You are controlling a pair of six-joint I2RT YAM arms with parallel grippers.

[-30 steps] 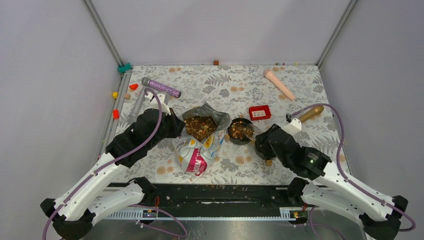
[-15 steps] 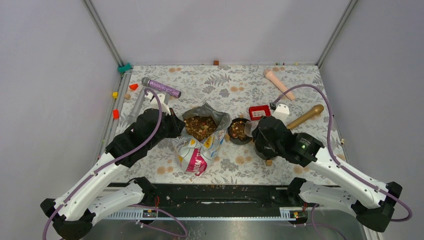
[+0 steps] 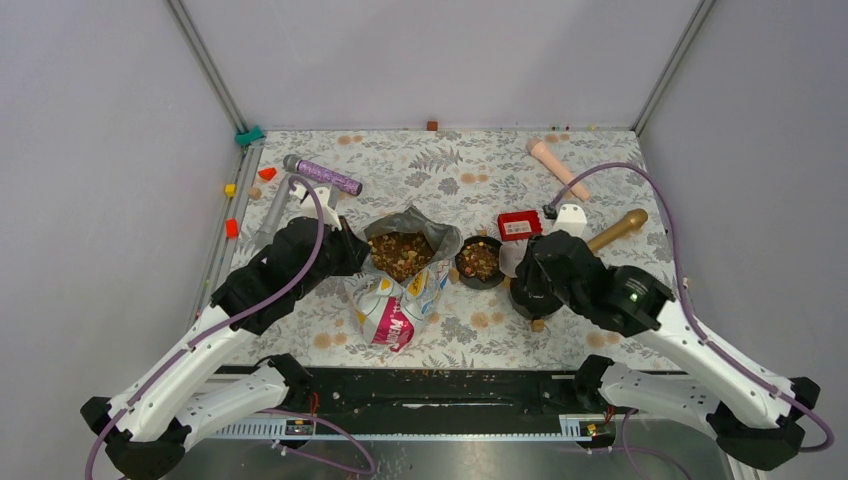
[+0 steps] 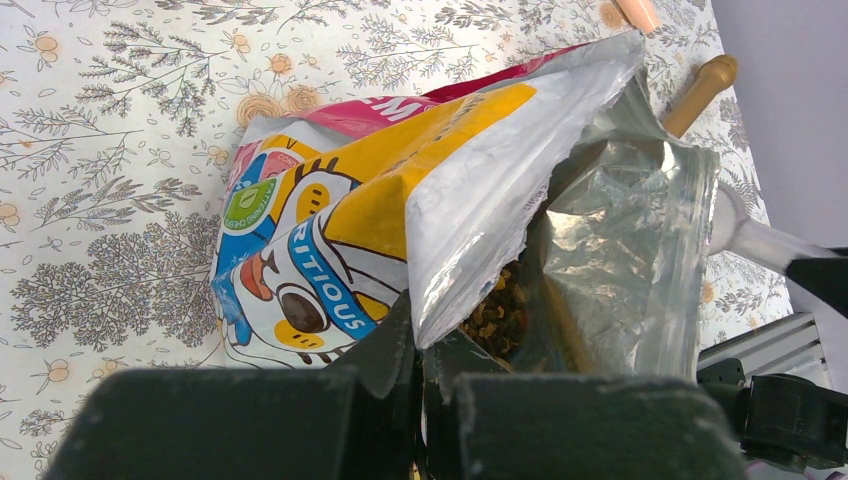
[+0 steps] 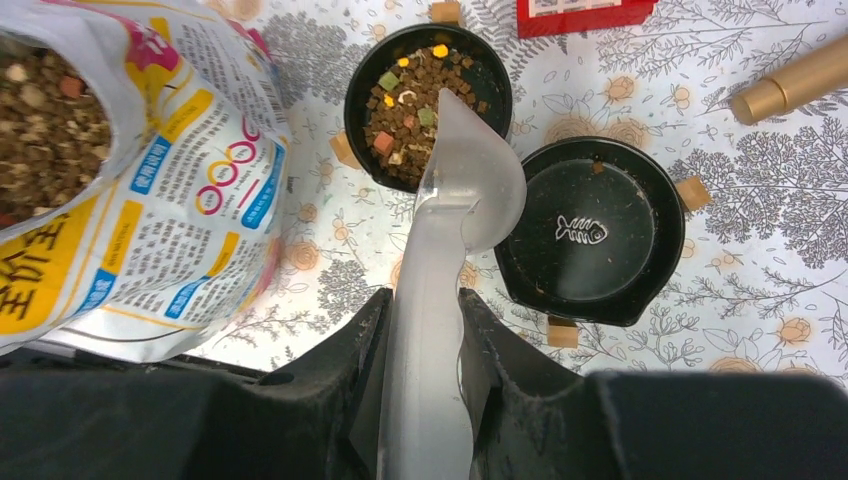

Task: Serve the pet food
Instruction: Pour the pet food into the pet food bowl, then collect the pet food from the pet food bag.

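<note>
Frosted-plastic scoop (image 5: 435, 270) clamped in right fingers (image 5: 365, 360), aimed lengthwise at pet food (image 5: 400, 110) in bowl (image 5: 352, 100) straight ahead (bag (image 4: 330, 230) leftward, pinched in left fingers (image 4: 385, 355)).

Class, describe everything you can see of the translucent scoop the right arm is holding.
The scoop looks like frosted, translucent plastic: a long handle widening into a rounded cup. The right end effector clamps the handle. The cup overlaps the rims of the black bowl of kibble and the empty fish-marked bowl. Nothing shows inside the cup. Whether it touches either bowl cannot be told.
</note>
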